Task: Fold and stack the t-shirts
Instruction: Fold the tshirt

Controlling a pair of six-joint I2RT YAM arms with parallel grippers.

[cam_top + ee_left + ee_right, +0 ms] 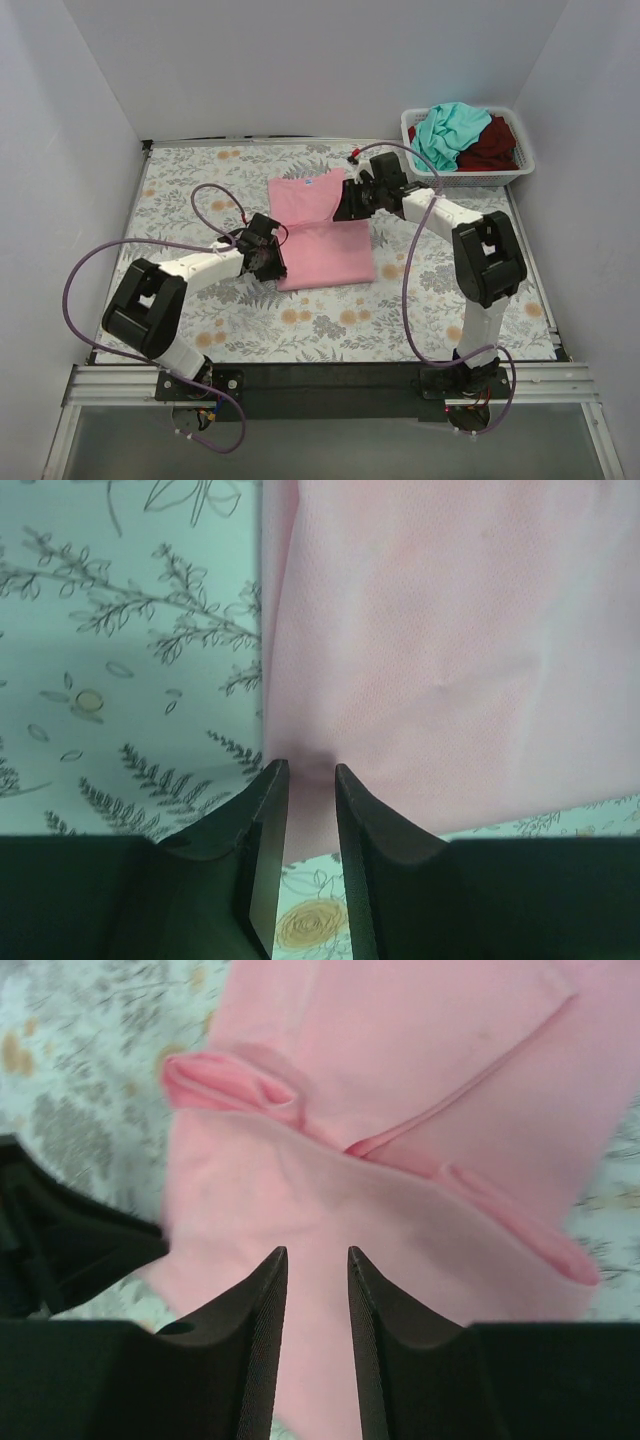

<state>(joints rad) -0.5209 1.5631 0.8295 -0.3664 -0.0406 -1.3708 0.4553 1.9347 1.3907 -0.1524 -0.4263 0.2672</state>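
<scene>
Pink tee (322, 235) lies flat on table (200, 190), partly folded; I see doubled layers in right wrist view. Left gripper (311, 772) at tee's left edge: I read it as clenched on cloth there. Right gripper (317, 1255) at tee's right edge, pinching upper layer of pink cloth. Basket (520, 172) well apart, beyond tee's far right corner. It holds teal tee (448, 130) bunched beside red tee (494, 145).

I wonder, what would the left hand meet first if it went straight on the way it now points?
The pink t-shirt; the left hand points straight at its edge, though depth is unclear.
</scene>
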